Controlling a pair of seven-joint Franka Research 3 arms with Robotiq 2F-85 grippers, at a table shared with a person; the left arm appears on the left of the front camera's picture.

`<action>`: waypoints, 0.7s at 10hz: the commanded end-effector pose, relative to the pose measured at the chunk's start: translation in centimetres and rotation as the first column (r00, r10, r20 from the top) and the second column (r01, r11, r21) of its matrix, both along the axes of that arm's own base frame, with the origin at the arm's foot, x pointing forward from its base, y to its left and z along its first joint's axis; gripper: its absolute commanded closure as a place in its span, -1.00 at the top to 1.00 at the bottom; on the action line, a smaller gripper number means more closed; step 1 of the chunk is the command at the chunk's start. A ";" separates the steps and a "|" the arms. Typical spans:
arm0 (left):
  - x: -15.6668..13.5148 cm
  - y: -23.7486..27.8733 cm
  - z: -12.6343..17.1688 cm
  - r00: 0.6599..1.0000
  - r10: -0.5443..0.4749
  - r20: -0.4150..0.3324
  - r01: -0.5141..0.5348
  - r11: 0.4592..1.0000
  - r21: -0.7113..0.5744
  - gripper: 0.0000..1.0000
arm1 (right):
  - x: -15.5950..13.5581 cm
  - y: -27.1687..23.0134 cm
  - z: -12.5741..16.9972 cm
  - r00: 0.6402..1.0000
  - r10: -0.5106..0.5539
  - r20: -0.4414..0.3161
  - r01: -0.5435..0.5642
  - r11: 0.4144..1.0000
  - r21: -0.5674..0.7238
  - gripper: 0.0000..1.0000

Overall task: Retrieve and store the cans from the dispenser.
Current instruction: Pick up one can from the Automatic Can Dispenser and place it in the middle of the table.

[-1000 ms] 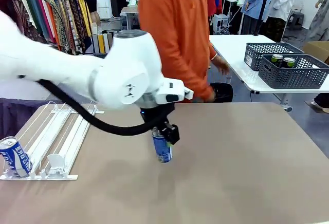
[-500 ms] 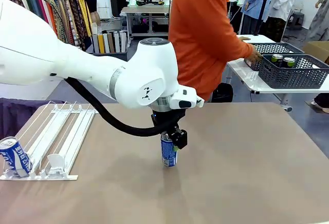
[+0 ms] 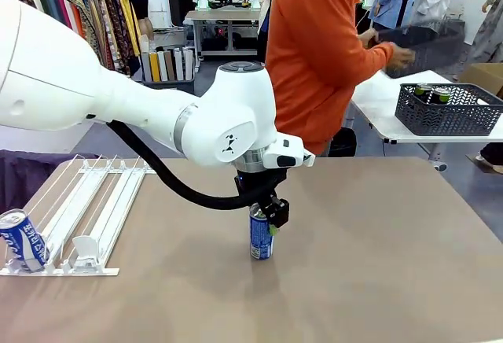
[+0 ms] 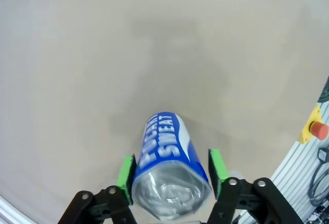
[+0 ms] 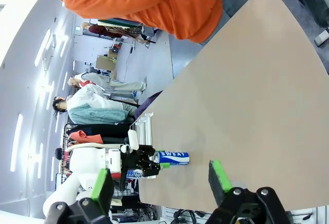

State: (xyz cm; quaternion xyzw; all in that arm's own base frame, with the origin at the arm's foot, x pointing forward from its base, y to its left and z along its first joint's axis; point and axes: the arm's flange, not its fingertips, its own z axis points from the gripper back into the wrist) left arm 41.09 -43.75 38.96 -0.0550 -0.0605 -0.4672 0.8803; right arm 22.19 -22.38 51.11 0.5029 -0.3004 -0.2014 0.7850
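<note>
Can (image 4: 167,142) stands upright between left pincer's (image 4: 172,168) slightly parted pads (image 4: 126,171).

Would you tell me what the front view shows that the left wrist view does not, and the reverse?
Front view adds: the dispenser, a second blue can tilted at its front lip, the person in orange, a dark basket holding cans. Left wrist view adds: the green pads flanking the can top, and a red button at the edge. Both: the upright blue can on the table under the left gripper.

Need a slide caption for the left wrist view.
Left claw, green pads flanking an upright blue-and-white can on the tan table.
</note>
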 end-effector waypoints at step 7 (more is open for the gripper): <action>0.2 11.7 13.7 0.998 -0.007 -0.065 -0.002 0.990 -0.143 1.00 | 0.2 0.0 0.1 0.999 0.003 0.044 -0.003 1.000 0.012 1.00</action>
